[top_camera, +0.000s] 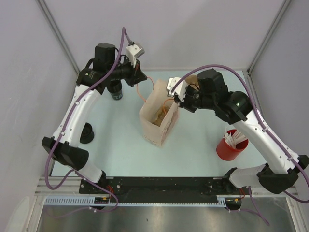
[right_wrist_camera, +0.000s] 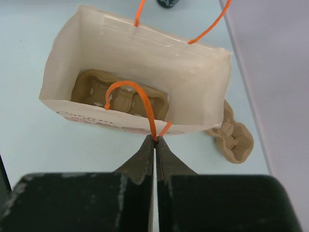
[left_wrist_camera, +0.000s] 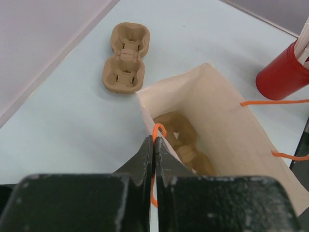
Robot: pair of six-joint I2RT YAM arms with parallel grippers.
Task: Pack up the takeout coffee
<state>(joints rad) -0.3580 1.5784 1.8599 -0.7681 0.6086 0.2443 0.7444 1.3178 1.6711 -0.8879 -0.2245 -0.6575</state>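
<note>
Nearest to my bases on the pale counter (top_camera: 125, 152), a red cup (top_camera: 231, 147) of white sticks (top_camera: 237, 139) stands at the near right. A short black item (top_camera: 87, 133) sits at the near left; I cannot tell what it is. Between them and a little farther out, the paper bag (top_camera: 159, 126) stands upright in the middle with its mouth open. A brown cup carrier (right_wrist_camera: 120, 95) lies flat on its bottom. My right tool (right_wrist_camera: 155, 141) is pressed together on the right orange handle (right_wrist_camera: 140, 96), pinching the loop just above the bag's right rim. My left tool (left_wrist_camera: 153, 141) is likewise clamped on the left orange handle (left_wrist_camera: 158, 129), holding that cord up over the bag's far left edge, so both handles are held apart across the opening. Farther out at the left, a black cup (top_camera: 116, 92) stands upright, partly under my left arm. A second carrier (left_wrist_camera: 124, 59) lies empty on the counter beyond the bag, just beside its far corner and not touching it.
</note>
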